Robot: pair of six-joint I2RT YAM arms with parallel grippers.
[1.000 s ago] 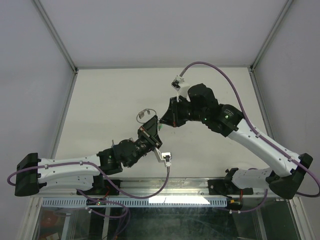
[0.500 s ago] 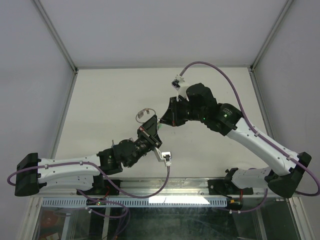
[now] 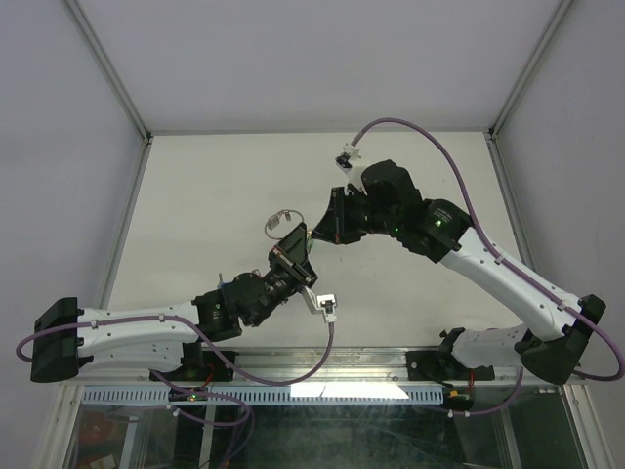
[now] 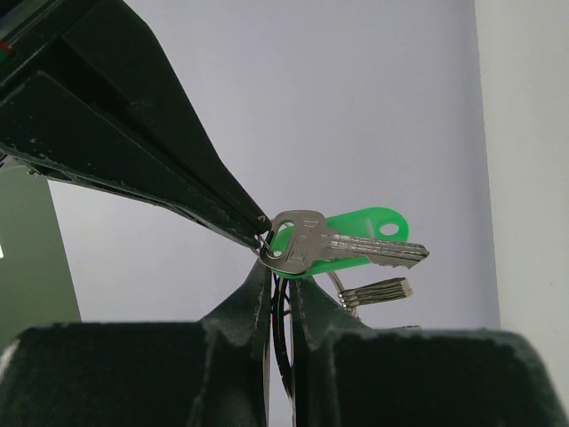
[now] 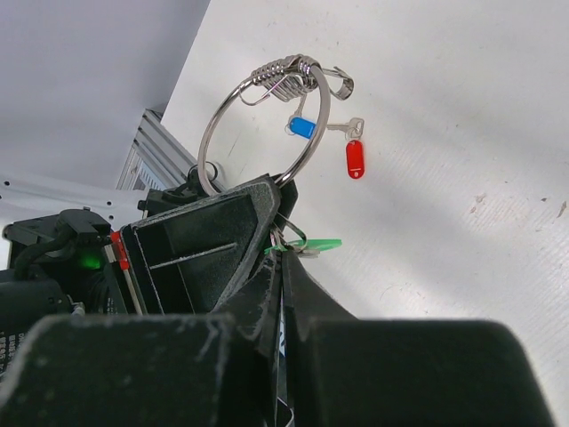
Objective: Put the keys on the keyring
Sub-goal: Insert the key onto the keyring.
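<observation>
My left gripper (image 3: 298, 244) (image 4: 277, 267) is shut on the wire of the keyring (image 5: 258, 116), a silver ring with a coil of plain metal pieces at its top, held above the table. The keyring also shows in the top view (image 3: 280, 223). My right gripper (image 3: 315, 237) (image 5: 283, 258) is shut, and its tips meet the left gripper's tips at the green key (image 4: 356, 233) (image 5: 313, 245). A silver key blade lies across the green head. The blue key (image 5: 303, 127) and the red key (image 5: 355, 158) show just past the ring. I cannot tell whether they hang on it.
More plain metal keys (image 4: 375, 291) hang below the green key. The pale table (image 3: 215, 186) has a metal frame rail (image 3: 322, 366) at its near edge and grey walls on the other sides. A purple cable (image 3: 439, 156) loops above the right arm.
Both grippers have barely moved. The grips look the same.
</observation>
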